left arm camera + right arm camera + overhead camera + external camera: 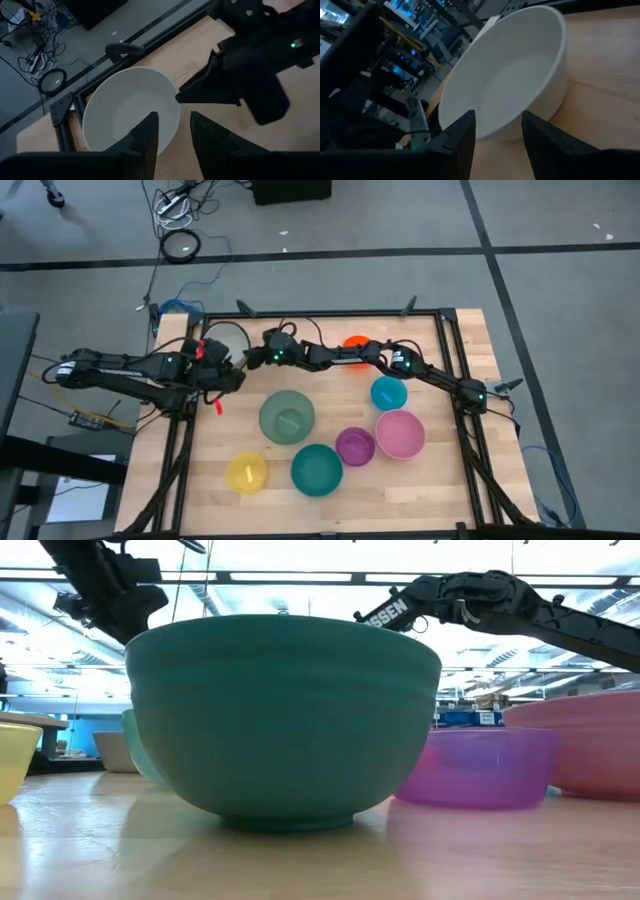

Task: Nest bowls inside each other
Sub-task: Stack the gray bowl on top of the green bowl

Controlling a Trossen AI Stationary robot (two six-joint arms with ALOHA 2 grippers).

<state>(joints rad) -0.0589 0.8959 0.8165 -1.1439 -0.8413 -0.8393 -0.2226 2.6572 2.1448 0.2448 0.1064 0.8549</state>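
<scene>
I use the table (440, 480) as my landmark. At its far left corner sits the grey-white bowl (127, 107), and both my grippers meet there. My left gripper (172, 132) has its fingers parted above the bowl. My right gripper (497, 130) is just short of the bowl's rim with its fingers apart. The sage green bowl (287, 417) sits at the table's middle, the teal bowl (316, 469) towards the near edge, and the pink bowl (400, 434) at the right. Between those two lies the purple bowl (355, 446). The cyan-blue bowl (388, 393) is beyond the pink, the yellow bowl (246, 473) at near left, the orange bowl (354, 341) by the far edge.
</scene>
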